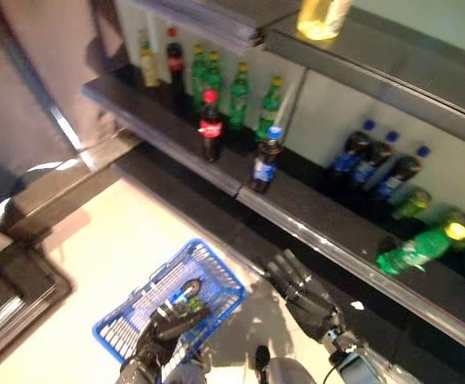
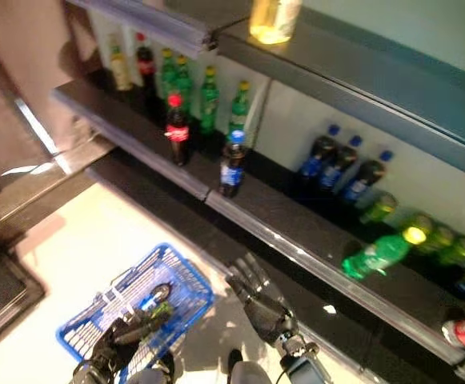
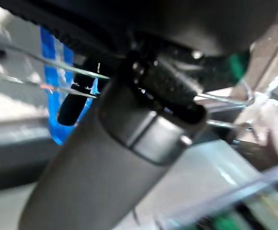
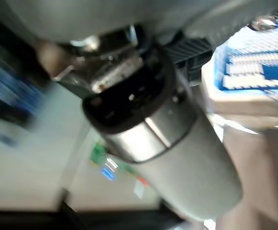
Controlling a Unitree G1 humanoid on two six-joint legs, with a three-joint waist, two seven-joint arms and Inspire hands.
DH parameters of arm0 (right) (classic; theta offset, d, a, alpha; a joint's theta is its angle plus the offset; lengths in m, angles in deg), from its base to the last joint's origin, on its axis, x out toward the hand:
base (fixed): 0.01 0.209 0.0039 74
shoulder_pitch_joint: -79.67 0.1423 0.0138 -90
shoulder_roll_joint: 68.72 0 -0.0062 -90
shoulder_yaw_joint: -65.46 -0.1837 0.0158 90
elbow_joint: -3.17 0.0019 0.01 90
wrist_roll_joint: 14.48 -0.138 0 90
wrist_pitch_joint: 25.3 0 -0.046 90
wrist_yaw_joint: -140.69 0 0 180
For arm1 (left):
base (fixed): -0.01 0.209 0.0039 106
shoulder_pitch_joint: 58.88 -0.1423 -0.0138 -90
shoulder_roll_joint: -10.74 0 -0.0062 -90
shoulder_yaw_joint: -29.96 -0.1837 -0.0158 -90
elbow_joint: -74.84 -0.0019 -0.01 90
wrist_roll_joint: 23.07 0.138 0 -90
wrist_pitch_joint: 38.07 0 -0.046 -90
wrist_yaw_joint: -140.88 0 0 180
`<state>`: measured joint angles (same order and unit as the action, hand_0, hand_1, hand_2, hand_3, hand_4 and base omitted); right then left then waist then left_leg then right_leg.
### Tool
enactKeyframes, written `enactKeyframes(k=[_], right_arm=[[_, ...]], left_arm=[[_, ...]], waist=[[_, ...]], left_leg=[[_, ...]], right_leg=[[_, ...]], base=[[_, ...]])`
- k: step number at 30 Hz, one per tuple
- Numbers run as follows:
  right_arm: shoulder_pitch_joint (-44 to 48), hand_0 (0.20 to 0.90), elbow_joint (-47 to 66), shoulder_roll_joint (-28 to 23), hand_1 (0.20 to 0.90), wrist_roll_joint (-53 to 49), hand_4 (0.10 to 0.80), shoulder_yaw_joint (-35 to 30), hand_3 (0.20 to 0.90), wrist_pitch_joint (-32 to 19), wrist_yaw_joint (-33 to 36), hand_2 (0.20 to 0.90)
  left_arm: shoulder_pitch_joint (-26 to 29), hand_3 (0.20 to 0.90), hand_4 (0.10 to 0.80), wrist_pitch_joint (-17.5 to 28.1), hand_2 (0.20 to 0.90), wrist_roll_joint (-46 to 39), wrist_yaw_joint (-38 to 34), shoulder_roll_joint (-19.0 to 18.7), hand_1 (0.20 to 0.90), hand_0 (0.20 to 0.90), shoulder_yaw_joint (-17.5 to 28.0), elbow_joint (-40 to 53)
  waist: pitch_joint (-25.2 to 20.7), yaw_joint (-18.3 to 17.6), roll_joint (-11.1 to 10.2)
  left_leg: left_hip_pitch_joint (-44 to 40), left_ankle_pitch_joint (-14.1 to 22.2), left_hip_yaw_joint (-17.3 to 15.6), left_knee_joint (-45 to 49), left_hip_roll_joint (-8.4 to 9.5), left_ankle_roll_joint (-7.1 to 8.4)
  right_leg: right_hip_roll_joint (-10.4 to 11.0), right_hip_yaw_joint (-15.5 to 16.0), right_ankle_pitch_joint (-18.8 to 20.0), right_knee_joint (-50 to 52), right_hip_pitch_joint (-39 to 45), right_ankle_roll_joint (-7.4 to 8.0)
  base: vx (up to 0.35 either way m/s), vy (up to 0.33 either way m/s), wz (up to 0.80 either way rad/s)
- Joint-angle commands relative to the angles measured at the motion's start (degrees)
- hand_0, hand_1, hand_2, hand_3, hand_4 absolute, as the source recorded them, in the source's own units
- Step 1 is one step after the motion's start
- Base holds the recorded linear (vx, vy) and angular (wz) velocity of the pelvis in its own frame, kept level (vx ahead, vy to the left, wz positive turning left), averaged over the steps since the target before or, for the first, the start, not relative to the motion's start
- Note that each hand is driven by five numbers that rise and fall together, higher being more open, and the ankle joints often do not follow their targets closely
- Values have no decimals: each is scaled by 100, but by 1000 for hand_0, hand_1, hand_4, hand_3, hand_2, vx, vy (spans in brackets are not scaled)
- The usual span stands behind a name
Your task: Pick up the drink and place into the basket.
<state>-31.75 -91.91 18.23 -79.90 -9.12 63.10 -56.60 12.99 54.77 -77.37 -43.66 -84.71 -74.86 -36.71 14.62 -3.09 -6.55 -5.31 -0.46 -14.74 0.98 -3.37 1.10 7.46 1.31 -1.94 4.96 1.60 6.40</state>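
Note:
A blue wire basket (image 1: 216,276) hangs low over the pale floor. My left hand (image 1: 164,330) is curled round its thin wire handles (image 3: 225,98). By that hand, inside the basket, shows a small shiny thing (image 2: 157,301) with blue and green on it; I cannot tell what it is. My right hand (image 1: 300,292) is to the right of the basket, fingers straight, holding nothing, just below the dark shelf's front edge (image 1: 312,232). On the shelf above stand a red-capped cola bottle (image 1: 210,126) and a blue-capped dark bottle (image 1: 265,160).
Green bottles (image 1: 238,96) stand in a row behind the cola. Further right are three blue-capped dark bottles (image 1: 372,164), a green bottle and green cans. An upper shelf carries a yellow bottle (image 1: 322,18). A dark low ledge (image 1: 16,280) lies at the left.

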Motion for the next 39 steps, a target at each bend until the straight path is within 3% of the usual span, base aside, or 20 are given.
enactKeyframes(k=[1,2,4,6,9,10,12,14,15,19,22,26,28,30,31,32,34,35,37,39], right_arm=[[-225,900,79,-140,900,158,800,-416,900,-215,-282,900],[-230,900,-92,-130,900,339,800,-471,900,-219,-173,900],[-199,900,-731,-41,900,492,800,-634,900,-37,-77,900],[-123,900,-1053,10,900,708,800,-625,900,-70,11,900],[204,900,-1969,110,900,1268,800,-521,900,-231,1008,900],[259,900,-2069,126,900,1259,800,-512,900,-170,1184,900],[641,900,-3010,296,900,1418,800,-663,900,-162,1332,900],[903,900,-3600,367,900,2061,800,-699,900,-297,1578,900],[1086,900,-4037,365,900,2792,800,-652,900,-337,1928,900],[1151,900,-4290,303,900,3648,800,-547,900,-117,2392,900],[1043,900,-4456,277,900,3720,800,-629,900,-7,2204,900],[1002,900,-4599,261,900,3916,800,-626,900,-2,2027,900],[1105,900,-4627,211,900,3997,800,-478,900,105,1888,900],[1313,900,-4659,133,900,4188,800,-292,900,183,1794,900],[1459,900,-4674,105,900,4198,800,-215,900,222,1780,900],[1482,900,-4658,102,900,4192,800,-204,900,232,1793,900],[1645,900,-4512,93,900,4009,800,-116,900,318,1920,900],[1645,900,-4511,92,900,4009,800,-116,900,318,1921,900],[1708,900,-4334,137,900,3950,800,-65,900,395,2038,900],[1709,900,-4204,171,900,3963,800,-38,900,447,2105,900]], left_arm=[[513,200,100,1400,300,482,-11,-135,300,300,415,894],[520,200,100,1374,300,416,-110,-117,300,300,508,720],[399,200,100,1536,300,716,-394,-54,300,300,743,275],[385,200,100,1591,300,703,-461,-16,300,300,764,37],[556,200,100,1691,300,647,-513,196,300,300,844,-933],[592,200,100,1659,300,613,-552,233,300,300,856,-1035],[747,200,100,1714,300,247,-576,567,300,300,1103,-1974],[860,200,100,1749,300,84,-612,759,300,300,1257,-2525],[970,200,100,1733,300,57,-714,892,300,300,1365,-2938],[1083,200,100,1550,300,-99,-1005,943,300,300,1615,-3418],[1092,200,100,1569,300,-579,-992,970,300,300,1937,-3831],[1081,200,100,1601,300,-846,-1061,970,300,300,2139,-4115],[998,200,100,1752,300,-1280,-1041,1025,300,300,2382,-4372],[873,200,100,1846,300,-1730,-954,1088,300,300,2506,-4501],[817,200,100,1814,300,-1776,-919,1113,300,300,2594,-4516],[814,200,100,1798,300,-1771,-918,1108,300,300,2606,-4516],[736,200,100,1742,300,-1827,-865,1103,300,300,2629,-4534],[735,200,100,1742,300,-1827,-864,1103,300,300,2628,-4534],[684,200,100,1716,300,-1785,-882,1102,300,300,2672,-4527],[677,200,100,1711,300,-1836,-782,1079,300,300,2670,-4594]], waist=[[-318,-188,118],[-306,-225,110],[-278,-217,169],[-280,-221,180],[-337,-234,257],[-344,-223,266],[-459,-65,284],[-556,59,269],[-661,83,254],[-751,-18,206],[-799,-117,146],[-829,-144,96],[-791,99,33],[-716,404,-2],[-703,537,5],[-702,555,9],[-678,752,119],[-672,755,118],[-686,886,286],[-676,968,365]], left_leg=[[73,719,-329,905,-67,-136],[36,728,-563,887,-103,-119],[-130,817,-1233,736,-202,-76],[-92,780,-1385,671,-166,-144],[30,622,-1406,495,-67,-243],[40,601,-1409,481,-63,-237],[93,516,-1482,462,-99,-167],[81,485,-1562,478,-166,-90],[56,473,-1571,497,-226,-15],[121,361,-1361,619,-476,185],[155,262,-1209,630,-687,290],[175,194,-1028,680,-822,358],[466,111,17,918,-481,232],[820,485,1140,1439,206,-48],[925,635,1427,1596,509,-172],[957,635,1443,1623,551,-181],[1046,696,1689,1428,962,-251],[1036,695,1687,1421,963,-252],[1088,280,1766,812,1132,-136],[1332,-27,1616,604,1194,-10]], right_leg=[[816,104,1424,-255,-292,812],[870,309,1592,-148,-448,815],[853,1276,1470,273,-629,827],[724,1365,1221,583,-667,774],[288,1379,462,1108,-597,522],[262,1407,390,1137,-581,486],[166,1808,74,900,-271,230],[107,2047,-57,520,20,75],[2,2017,-65,213,193,-4],[-318,1640,-100,-10,268,-132],[-490,1456,-128,-124,278,-228],[-608,1336,-163,-174,256,-288],[-712,878,-51,-214,185,-372],[-768,382,-4,-300,226,-404],[-799,212,23,-333,212,-415],[-804,201,26,-344,217,-418],[-887,137,64,-419,269,-383],[-886,135,63,-420,277,-382],[-1062,199,15,-441,347,-350],[-1150,252,-74,-421,460,-355]], base=[[-107,-7,-97],[-85,51,-104],[-209,128,-141],[-205,95,-184],[-145,29,-89],[-128,-76,-25],[-88,-211,-57],[-26,-330,-124],[35,-361,-148],[23,-392,-85],[5,-321,-39],[22,-296,-29],[36,-399,-33],[105,-277,-117],[124,-193,-178],[155,-225,-168],[175,-196,-162],[188,-150,-146],[238,-132,-96],[252,-114,-49]])
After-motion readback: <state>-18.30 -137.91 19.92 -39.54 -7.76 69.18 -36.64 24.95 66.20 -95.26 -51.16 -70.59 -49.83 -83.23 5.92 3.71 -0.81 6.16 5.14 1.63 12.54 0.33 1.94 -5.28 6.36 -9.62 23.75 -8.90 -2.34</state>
